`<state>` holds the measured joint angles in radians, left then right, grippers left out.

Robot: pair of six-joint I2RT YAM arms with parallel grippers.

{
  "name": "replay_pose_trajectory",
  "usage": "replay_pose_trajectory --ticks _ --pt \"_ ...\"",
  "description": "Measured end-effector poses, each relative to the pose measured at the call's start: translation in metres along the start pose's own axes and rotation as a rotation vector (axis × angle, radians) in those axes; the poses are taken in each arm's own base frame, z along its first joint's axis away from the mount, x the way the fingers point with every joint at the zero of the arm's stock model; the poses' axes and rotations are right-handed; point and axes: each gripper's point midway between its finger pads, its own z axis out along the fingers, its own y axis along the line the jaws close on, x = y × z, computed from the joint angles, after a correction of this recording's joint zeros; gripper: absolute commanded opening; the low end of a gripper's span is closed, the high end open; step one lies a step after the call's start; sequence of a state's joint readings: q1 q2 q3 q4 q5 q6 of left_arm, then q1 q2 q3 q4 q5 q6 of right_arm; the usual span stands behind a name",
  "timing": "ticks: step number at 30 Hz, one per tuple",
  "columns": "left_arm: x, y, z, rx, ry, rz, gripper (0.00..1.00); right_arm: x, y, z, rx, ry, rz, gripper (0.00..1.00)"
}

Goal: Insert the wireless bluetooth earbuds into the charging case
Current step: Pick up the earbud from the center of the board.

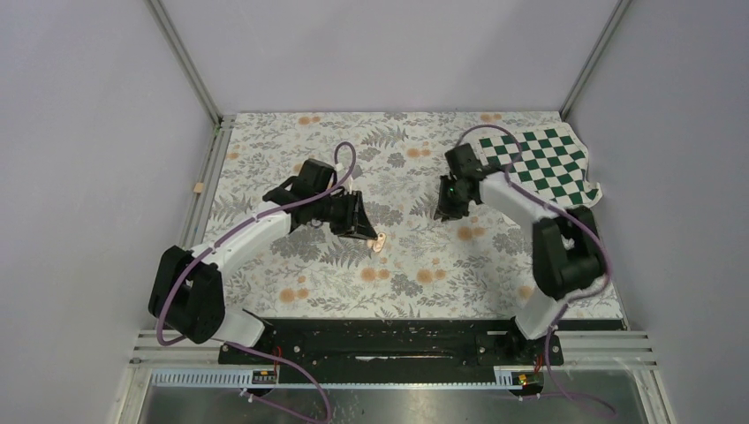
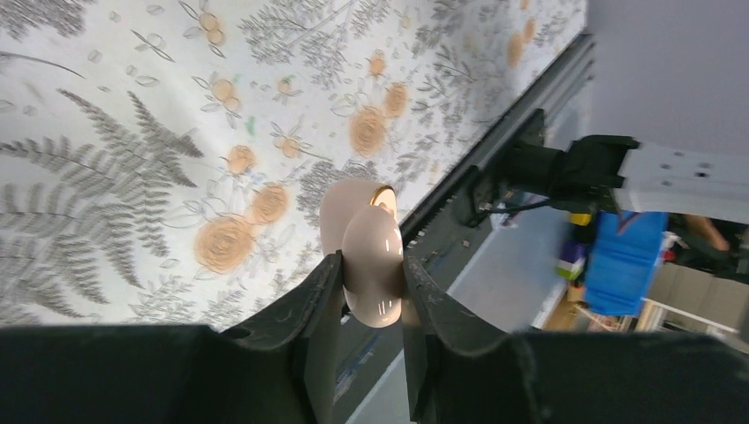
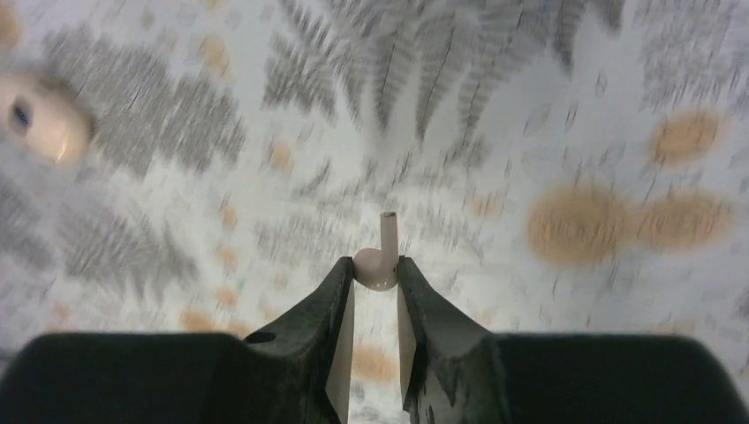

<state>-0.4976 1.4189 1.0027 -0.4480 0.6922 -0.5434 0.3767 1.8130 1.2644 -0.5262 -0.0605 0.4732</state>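
The charging case (image 2: pixel 373 256), pale peach-pink and glossy, is clamped between the fingers of my left gripper (image 2: pixel 372 269), which is shut on it. A gold-edged rim shows at its far side. From above, the case (image 1: pixel 380 240) juts from the left gripper (image 1: pixel 364 231) just over the table's middle. One earbud (image 3: pixel 377 268), cream with its stem pointing away, is pinched at the tips of my right gripper (image 3: pixel 375 269), above the cloth. The right gripper (image 1: pixel 447 210) hangs to the right of the case, apart from it. A blurred peach thing with a dark spot (image 3: pixel 40 119) lies upper left; I cannot tell what it is.
A floral cloth (image 1: pixel 389 168) covers the table. A green-and-white checked cloth (image 1: pixel 543 163) lies at the back right corner. Grey walls and metal posts close in the sides. A black rail (image 1: pixel 397 340) runs along the near edge.
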Motion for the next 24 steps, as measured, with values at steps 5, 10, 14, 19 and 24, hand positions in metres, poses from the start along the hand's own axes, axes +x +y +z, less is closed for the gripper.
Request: replay_pose_trajectory --ticks 5,10,14,19,24 --pt "-0.003 0.011 0.005 -0.075 -0.019 0.109 0.18 0.04 0.009 -0.069 -0.186 -0.046 0.005 0.13" --pt "0.006 0.006 0.014 -0.1 -0.001 0.192 0.18 0.066 0.023 -0.105 -0.304 -0.05 -0.004 0.12" --pt "0.005 -0.004 0.017 -0.086 -0.004 0.218 0.17 0.086 0.049 -0.127 -0.403 -0.024 -0.045 0.12" --pt "-0.001 -0.011 0.023 -0.1 -0.045 0.224 0.17 0.104 0.072 -0.138 -0.485 0.043 -0.025 0.12" --pt "-0.009 -0.022 0.029 -0.09 -0.094 0.241 0.17 0.105 0.093 -0.144 -0.59 0.074 0.063 0.09"
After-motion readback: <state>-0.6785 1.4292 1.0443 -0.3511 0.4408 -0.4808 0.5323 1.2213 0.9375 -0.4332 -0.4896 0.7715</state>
